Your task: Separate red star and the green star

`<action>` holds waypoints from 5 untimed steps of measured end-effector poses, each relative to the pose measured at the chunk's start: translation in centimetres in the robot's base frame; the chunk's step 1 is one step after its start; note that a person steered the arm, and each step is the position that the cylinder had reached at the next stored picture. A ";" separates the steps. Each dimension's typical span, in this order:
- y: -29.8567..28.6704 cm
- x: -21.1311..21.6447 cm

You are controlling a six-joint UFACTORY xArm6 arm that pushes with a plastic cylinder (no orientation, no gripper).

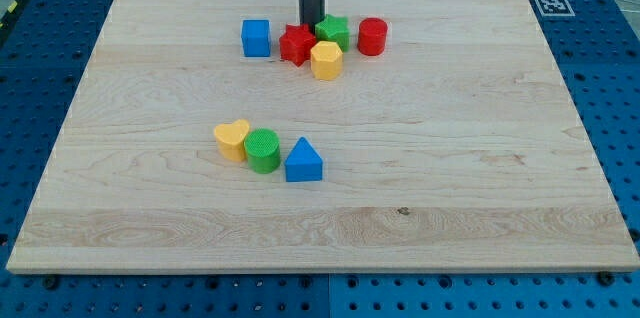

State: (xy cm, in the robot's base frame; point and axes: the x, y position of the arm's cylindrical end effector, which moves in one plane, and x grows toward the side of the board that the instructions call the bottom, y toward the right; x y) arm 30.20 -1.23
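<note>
My tip (312,24) comes down from the view's top as a straight dark rod and meets the wooden board (480,158) at the back of the upper cluster of blocks; it is a bare rod end with nothing to spread or pinch, and it grips nothing. Just toward the view's bottom-left of my tip sits the red star (295,45), close enough that it seems to touch the rod, though I cannot tell for certain. Just to the view's right of my tip sits the green star (333,30), also right against it or nearly so. The two stars sit side by side with my tip wedged at the back of the narrow gap between them. Below my tip, in front of both stars and touching them, is a yellow hexagonal block (326,60). Further to the view's right of my tip, beside the green star, stands a red cylinder (372,36). To the view's left, near the red star, is a blue cube (256,38). Well below my tip, toward the view's bottom-left, lie a yellow heart (232,140), a green cylinder (263,150) and a blue triangle (303,161) in a touching row.
</note>
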 end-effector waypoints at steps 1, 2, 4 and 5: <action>0.8 0.0; 1.4 0.0; 1.3 -1.6; 1.2 -4.9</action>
